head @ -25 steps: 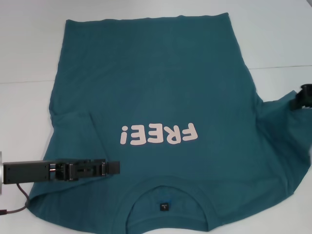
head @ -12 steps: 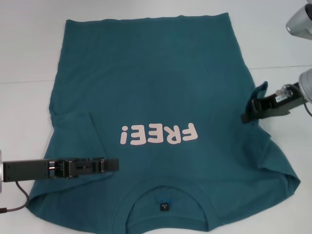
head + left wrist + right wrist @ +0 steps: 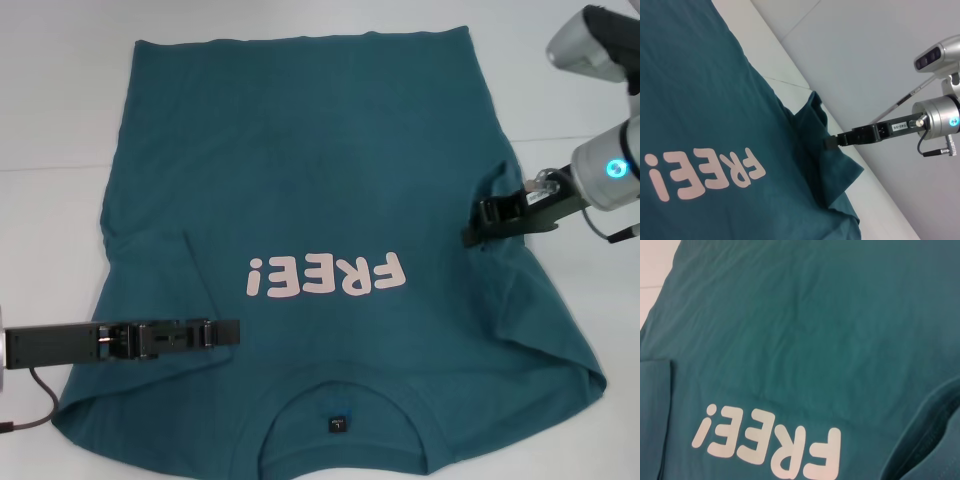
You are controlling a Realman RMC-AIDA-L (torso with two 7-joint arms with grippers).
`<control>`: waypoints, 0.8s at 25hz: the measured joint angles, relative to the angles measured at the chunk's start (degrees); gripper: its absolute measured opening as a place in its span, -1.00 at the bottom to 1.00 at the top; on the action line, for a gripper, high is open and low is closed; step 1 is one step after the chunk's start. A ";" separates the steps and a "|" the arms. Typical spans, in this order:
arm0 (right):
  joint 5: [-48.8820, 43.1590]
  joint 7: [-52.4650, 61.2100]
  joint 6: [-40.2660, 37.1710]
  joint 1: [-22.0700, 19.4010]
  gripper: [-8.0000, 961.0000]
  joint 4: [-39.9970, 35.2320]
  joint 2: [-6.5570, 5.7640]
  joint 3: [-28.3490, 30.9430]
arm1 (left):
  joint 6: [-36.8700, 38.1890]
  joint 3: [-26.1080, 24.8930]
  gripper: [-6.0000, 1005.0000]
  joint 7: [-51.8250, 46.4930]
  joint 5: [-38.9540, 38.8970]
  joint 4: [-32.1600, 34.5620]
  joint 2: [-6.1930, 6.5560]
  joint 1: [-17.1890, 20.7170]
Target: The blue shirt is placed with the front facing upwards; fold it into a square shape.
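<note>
- White tabletop [image 3: 60, 120] everywhere, plain and pale, with a faint seam line running across it behind the shirt.
- Nearest the robot, at 6 o'clock in the head view, is the round collar [image 3: 340, 385] with its small dark label [image 3: 337, 425], so the blue shirt [image 3: 320, 150] lies front up with its neck toward the robot and its hem at 12 o'clock.
- Left gripper [image 3: 232, 331] sits around 8 o'clock, lying low and flat over the shirt's left shoulder area, pointing inward toward the middle. It's got no cloth, but honestly can't tell whether its jaws are open or closed, since it's all just one dark bar from above.
- Just past it, the left sleeve [image 3: 150, 265] is folded in over the body, its edge making a visible crease.
- Pale pink "FREE!" lettering [image 3: 326, 276] sits mid-shirt, upside down from the robot's side.
- Right gripper [image 3: 470, 232] is at about 3 o'clock, reaching in from the side. In the left wrist view its tip [image 3: 830, 143] is pinched shut on the right sleeve [image 3: 832, 167], which is pulled up off the table and bunched inward over the shirt's side.
- Farther back, the lower body of the shirt lies flat and smooth out to the hem.
</note>
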 joint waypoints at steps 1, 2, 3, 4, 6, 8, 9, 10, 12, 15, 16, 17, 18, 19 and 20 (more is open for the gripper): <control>0.00 -0.01 0.44 0.17 -0.96 0.36 0.13 -0.30 | 0.00 0.00 0.62 0.00 0.00 0.00 0.00 0.10; 0.02 -0.06 0.72 0.24 -0.96 0.63 0.19 -0.53 | 0.00 0.00 0.62 -0.01 0.00 0.00 0.00 0.19; 0.05 -0.13 1.03 0.27 -0.96 0.86 0.23 -0.74 | -0.03 0.00 0.62 -0.01 0.00 0.00 0.00 0.28; 0.17 -0.20 1.21 0.28 -0.96 1.00 0.27 -0.79 | -0.07 0.00 0.62 -0.01 0.00 0.00 0.00 0.35; 0.65 -0.29 1.41 0.28 -0.96 1.10 0.29 -0.69 | -0.21 0.00 0.62 -0.04 0.00 0.00 0.00 0.50; 1.85 -0.56 1.37 0.08 -0.89 0.97 0.22 -0.65 | -0.27 0.00 0.62 -0.07 0.00 0.00 0.00 0.58; 2.56 -0.84 1.29 -0.09 -0.85 0.87 0.08 -0.65 | -0.29 0.00 0.62 -0.09 0.00 0.00 0.00 0.61; 3.36 -1.29 1.11 -0.27 -0.82 0.78 -0.05 -0.65 | -0.31 0.00 0.62 -0.11 0.00 0.00 0.00 0.62; 5.70 -3.15 0.53 -0.82 -0.74 0.73 -0.37 -0.48 | -0.35 0.00 0.62 -0.26 0.00 0.04 0.02 0.63; 12.22 -9.02 -0.95 -2.52 -0.63 0.68 -0.90 -0.02 | -0.36 -0.19 0.62 -0.97 0.00 0.14 0.27 0.65; 15.68 -12.18 -1.67 -3.49 -0.60 0.67 -1.09 0.36 | -0.36 -0.35 0.62 -1.27 0.00 0.15 0.42 0.66; 19.26 -14.91 -2.01 -4.68 -0.56 0.66 -1.26 1.00 | -0.33 -0.64 0.62 -1.82 0.00 0.16 0.64 0.66; 21.38 -16.06 -2.23 -5.40 -0.39 0.80 -1.40 1.42 | -0.10 -1.04 0.62 -2.98 0.01 0.17 1.04 0.75; 23.77 -16.96 -2.20 -6.31 -0.21 0.99 -1.66 1.97 | 0.34 -1.36 0.62 -4.29 0.01 0.17 1.44 0.89; 26.13 -17.20 -2.26 -7.18 -0.04 1.31 -2.00 2.63 | 0.79 -1.67 0.62 -5.49 0.02 0.16 1.80 1.08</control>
